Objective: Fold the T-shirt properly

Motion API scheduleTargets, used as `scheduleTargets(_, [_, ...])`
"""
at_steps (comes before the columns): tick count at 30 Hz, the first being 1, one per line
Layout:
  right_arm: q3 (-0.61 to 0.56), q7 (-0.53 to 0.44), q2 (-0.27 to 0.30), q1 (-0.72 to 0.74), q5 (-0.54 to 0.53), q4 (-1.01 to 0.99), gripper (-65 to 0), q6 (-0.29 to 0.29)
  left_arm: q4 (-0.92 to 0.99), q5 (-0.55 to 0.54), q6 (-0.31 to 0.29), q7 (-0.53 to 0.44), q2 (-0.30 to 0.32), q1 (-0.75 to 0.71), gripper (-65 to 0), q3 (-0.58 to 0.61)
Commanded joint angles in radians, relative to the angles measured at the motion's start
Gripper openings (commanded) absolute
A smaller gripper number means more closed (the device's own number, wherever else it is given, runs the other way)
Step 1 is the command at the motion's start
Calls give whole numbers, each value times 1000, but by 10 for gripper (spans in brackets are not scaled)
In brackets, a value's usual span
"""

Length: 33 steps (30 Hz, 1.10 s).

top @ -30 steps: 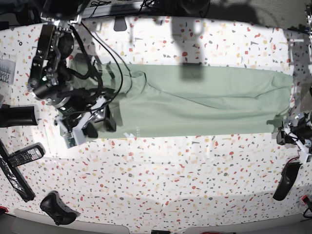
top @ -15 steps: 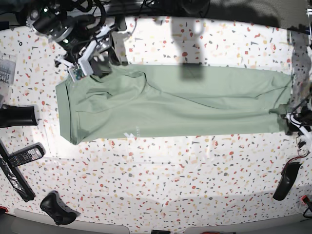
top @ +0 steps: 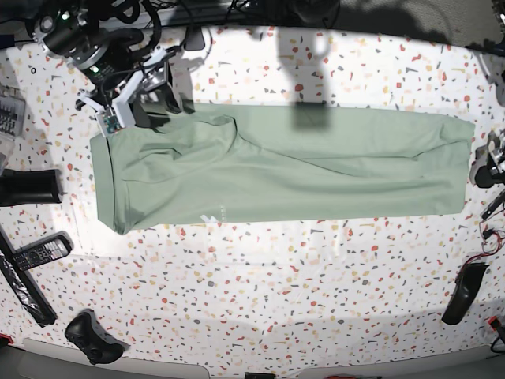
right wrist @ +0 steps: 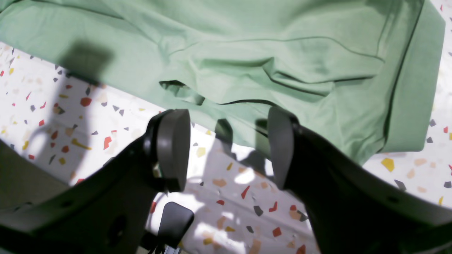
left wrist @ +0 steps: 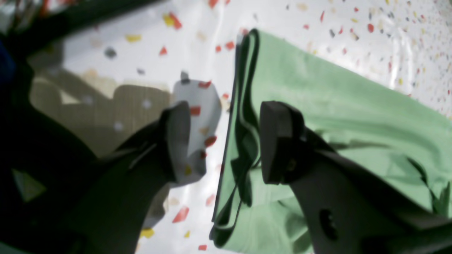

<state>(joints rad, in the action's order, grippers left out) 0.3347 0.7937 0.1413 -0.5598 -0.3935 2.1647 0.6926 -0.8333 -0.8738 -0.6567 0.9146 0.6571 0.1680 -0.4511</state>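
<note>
- The T-shirt (top: 284, 166) lies flat on the table (top: 260, 292) as 1 long strip, its sides already folded in.
- Step in hand, as judged: the left arm is positioning at its end of the strip for the lengthwise fold; the right arm holds still.
- The right gripper (right wrist: 226, 148) hangs released above the table just off the shirt's long edge; nothing sits between its fingers (right wrist: 173, 148).
- The left gripper (left wrist: 222, 141) is released and straddles the layered end edge of the shirt: 1 finger over cloth, the other over bare table. No grasp is made.
- Next move calls for lowering each gripper onto its end, pinching all layers together, then carrying 1 end over toward the other without dragging the strip askew.
- In the base view the left gripper is almost cut off at the frame's edge. The left wrist view is blurred, so the layer count at the edge cannot be told. Collar and buttons are not visible.
</note>
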Motion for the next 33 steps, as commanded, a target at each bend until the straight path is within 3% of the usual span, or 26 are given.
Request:
scheduleTargets(1, [3, -23, 6, 0, -11, 22, -312, 6, 4, -13, -20, -11, 28, 18, -362, -6])
scheduleTargets(7, [3, -23, 6, 0, -11, 22, -312, 6, 47, 86, -32, -11, 28, 18, -354, -6])
scheduleTargets(11, [3, -22, 6, 0, -11, 22, -312, 6, 48, -107, -41, 166, 27, 14, -354, -6])
scheduleTargets(13, [3, -22, 6, 0, -11, 22, -312, 6, 48, -177, -41, 201, 26, 12, -354, -6])
scheduleTargets(23, [3, -19, 6, 0, -11, 22, -312, 6, 48, -187, -41, 195, -12, 12, -354, -5])
scheduleTargets(28, [3, -19, 6, 0, -11, 22, -312, 6, 48, -294, -41, 294, -28, 12, -354, -5])
scheduleTargets(33, [3, -19, 6, 1, -11, 22, -312, 6, 48, -296, -41, 286, -28, 12, -354, -5])
